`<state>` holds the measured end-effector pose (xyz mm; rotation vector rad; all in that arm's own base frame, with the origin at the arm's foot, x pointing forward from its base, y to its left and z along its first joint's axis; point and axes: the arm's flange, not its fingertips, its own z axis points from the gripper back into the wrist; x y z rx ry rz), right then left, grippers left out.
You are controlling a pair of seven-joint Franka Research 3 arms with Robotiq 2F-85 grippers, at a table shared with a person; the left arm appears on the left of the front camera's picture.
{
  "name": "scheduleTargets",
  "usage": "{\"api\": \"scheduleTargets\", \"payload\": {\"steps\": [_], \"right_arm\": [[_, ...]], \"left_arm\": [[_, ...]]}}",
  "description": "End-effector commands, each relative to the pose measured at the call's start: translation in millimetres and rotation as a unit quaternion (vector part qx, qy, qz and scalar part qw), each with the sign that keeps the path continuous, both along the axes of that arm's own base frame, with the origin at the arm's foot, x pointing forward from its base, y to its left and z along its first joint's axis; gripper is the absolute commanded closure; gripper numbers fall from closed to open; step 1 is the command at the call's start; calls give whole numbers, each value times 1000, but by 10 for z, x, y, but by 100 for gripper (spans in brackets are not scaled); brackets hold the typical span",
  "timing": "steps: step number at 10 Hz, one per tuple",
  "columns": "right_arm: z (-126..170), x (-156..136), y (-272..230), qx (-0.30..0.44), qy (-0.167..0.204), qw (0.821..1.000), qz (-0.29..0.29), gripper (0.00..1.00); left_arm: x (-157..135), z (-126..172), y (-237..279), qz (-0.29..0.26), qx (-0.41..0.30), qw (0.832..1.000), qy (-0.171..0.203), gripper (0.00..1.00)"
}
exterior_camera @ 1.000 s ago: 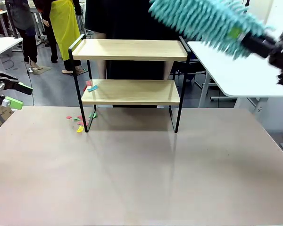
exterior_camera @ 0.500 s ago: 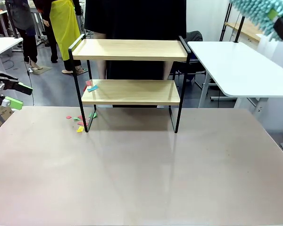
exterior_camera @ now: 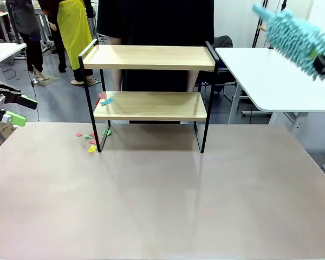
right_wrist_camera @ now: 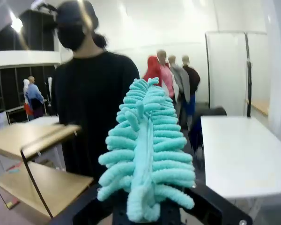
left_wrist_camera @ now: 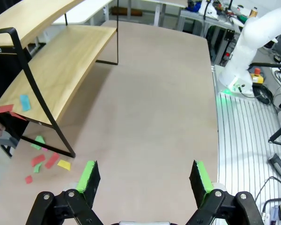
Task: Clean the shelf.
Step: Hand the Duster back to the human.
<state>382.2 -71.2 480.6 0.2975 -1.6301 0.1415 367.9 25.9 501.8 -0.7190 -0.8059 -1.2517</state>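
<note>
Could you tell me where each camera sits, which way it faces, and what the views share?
Front: fixed on the robot's side, facing the shelf and person beyond; left gripper at the edge.
Left wrist: above the table, looking along open fingers at paper scraps.
Right wrist: raised, facing the person past the teal duster.
All three share the shelf.

shelf (exterior_camera: 150,95) mid-table, far side | paper scraps (exterior_camera: 91,140) by its left legs
</note>
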Motion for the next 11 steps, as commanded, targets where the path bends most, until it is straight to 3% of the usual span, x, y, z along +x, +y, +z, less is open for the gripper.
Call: {"api": "scheduleTargets", "payload": {"steps": [1,4,6,7,11], "right_arm": [[-399,-182,39,-1,47,999,-17,83],[-737,-169,34,-3,102,995,-23,83],[-775,-177,40,3,103,994,-20,83],[-703,76,-43,14,106,994,-16,83],[-703,76,-43,14,106,994,-16,83]], "left_arm": [[-3,29,-16,1,-14,1000,-2,0],[-3,29,-16,1,-14,1000,-2,0],[-3,29,-16,1,-14,1000,-2,0],[-3,29,-16,1,-14,1000,-2,0],[-3,29,-16,1,-14,1000,-2,0]]}}
